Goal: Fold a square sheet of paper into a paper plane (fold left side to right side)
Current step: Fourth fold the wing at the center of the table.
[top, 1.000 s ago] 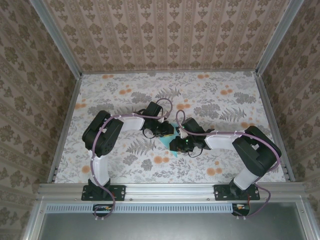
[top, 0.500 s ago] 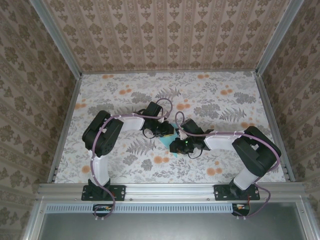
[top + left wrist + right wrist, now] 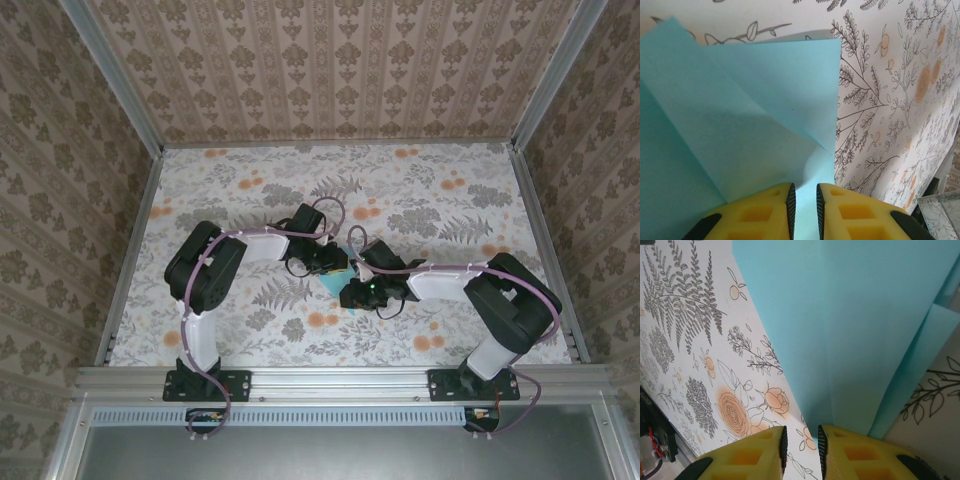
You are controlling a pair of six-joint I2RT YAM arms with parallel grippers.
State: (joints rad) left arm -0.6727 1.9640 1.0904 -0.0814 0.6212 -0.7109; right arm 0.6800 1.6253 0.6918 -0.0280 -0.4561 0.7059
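The light cyan-blue sheet of paper [image 3: 334, 283] lies partly folded on the flowered table [image 3: 250, 200] between the two wrists, mostly hidden under them from above. In the left wrist view the paper [image 3: 740, 115] shows a diagonal folded flap over a flat layer. My left gripper [image 3: 805, 200] sits low over it with the jaws a narrow gap apart, flat paper showing in the gap. In the right wrist view the paper [image 3: 865, 330] has long creases and a raised strip on the right. My right gripper [image 3: 802, 445] straddles its edge, jaws slightly apart. Seen from above, the left gripper [image 3: 338, 262] and right gripper [image 3: 350, 292] almost meet.
Patterned walls and metal rails [image 3: 130, 250] enclose the table on three sides. Both arms reach inward from their bases [image 3: 205, 385] at the near edge, with purple cables looping over the wrists. Bare tablecloth lies to the far side and both flanks.
The right wrist has barely moved over the paper. The left arm has stayed where it was.
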